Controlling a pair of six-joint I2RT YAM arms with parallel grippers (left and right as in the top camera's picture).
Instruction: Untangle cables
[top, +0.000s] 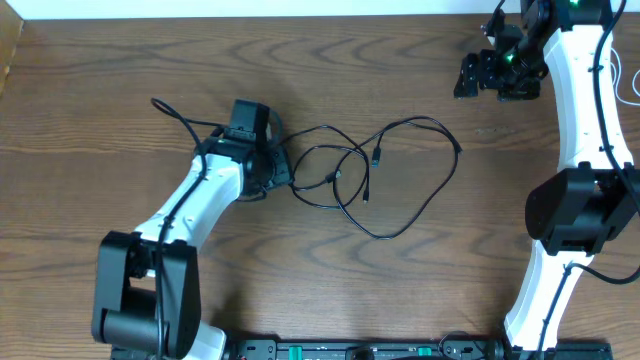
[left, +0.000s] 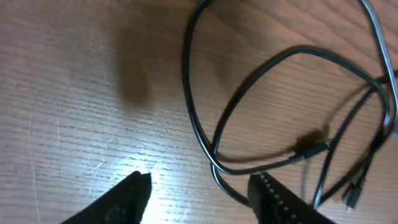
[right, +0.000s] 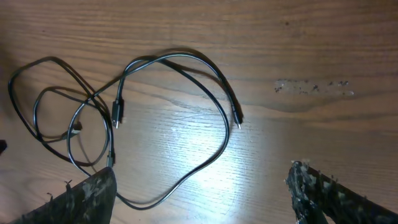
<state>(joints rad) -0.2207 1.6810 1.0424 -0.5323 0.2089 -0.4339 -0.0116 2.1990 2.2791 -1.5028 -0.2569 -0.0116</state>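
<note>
The cables lie as thin dark cords in crossed loops on the wooden table's middle, with small plugs showing. My left gripper sits at the tangle's left end. In the left wrist view it is open, low over the wood. One cable loop curves down and passes just inside the right finger. My right gripper hovers at the far right, away from the cords. In the right wrist view it stands wide open, with the large loop lying below and ahead of it.
The brown wooden table ends at a white strip along the back edge. Both arm bases stand at the front edge, left and right. A thin dark lead trails behind the left wrist.
</note>
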